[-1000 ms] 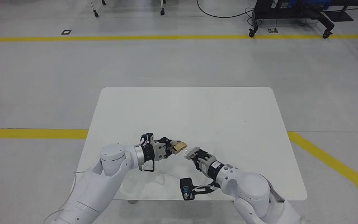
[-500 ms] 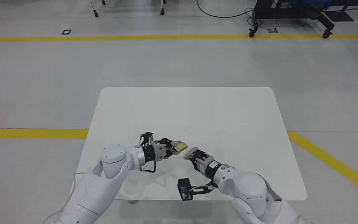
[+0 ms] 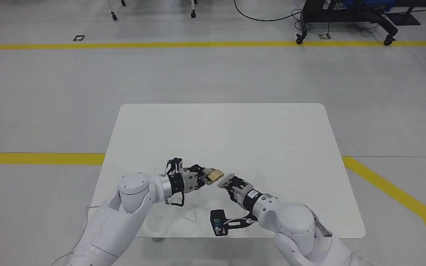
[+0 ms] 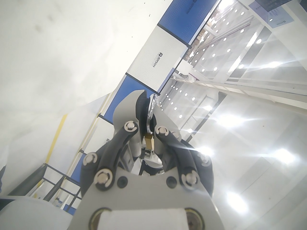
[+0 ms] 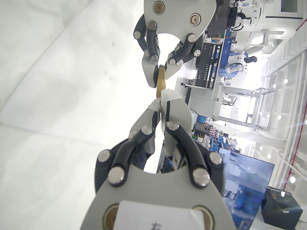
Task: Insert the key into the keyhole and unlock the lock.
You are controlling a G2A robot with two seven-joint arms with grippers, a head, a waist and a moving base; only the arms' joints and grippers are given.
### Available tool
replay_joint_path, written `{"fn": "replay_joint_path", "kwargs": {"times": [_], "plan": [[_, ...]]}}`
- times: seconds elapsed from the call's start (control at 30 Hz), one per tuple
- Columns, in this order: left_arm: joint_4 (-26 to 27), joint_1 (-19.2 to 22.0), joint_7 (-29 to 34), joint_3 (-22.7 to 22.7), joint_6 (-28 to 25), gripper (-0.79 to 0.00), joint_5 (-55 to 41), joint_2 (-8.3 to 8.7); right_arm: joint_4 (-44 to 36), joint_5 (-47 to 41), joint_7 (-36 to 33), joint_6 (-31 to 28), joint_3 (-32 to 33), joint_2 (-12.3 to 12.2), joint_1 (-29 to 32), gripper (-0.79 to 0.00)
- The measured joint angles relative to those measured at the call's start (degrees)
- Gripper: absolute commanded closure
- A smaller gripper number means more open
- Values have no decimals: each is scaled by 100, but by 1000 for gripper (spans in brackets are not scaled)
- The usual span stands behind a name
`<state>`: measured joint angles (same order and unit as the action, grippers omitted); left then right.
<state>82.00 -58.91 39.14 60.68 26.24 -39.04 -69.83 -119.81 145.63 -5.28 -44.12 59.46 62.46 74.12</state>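
Left gripper point(image 5: 160, 76) clamped on brass padlock point(image 5: 160, 85), held well above white table point(image 3: 266, 133), right gripper point(image 5: 160, 105) fingers pressed together, tips meeting the padlock's free end.

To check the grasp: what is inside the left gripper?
The left gripper is shut on the brass lock; a curved silver part shows between the fingers. The brass body sticks out past the fingertips, but the keyhole is hidden.
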Motion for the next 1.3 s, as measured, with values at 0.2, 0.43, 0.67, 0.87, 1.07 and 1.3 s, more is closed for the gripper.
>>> {"fn": "replay_joint_path", "kwargs": {"times": [0.2, 0.43, 0.67, 0.87, 1.07, 1.3], "plan": [[-46, -7, 57, 46, -16, 0, -194, -8, -12, -177, -65, 61, 39, 17, 45, -785], [-45, -6, 55, 45, -15, 0, -191, -8, -12, -172, -63, 59, 38, 16, 44, -785], [165, -197, -315, 196, -532, 0, 71, 9, -19, -194, -42, 81, 46, 16, 54, -785], [345, -651, 105, 438, -1958, 0, 198, 66, 61, -1285, 767, 911, 675, 3, 264, -403], [307, -778, 148, 334, -2815, 0, 373, 30, 282, -1689, 1200, 1168, 948, -28, 473, -274], [179, -664, 139, 259, -2811, 0, 381, -6, 202, -1363, 1232, 1256, 797, -45, 541, -154]]}}
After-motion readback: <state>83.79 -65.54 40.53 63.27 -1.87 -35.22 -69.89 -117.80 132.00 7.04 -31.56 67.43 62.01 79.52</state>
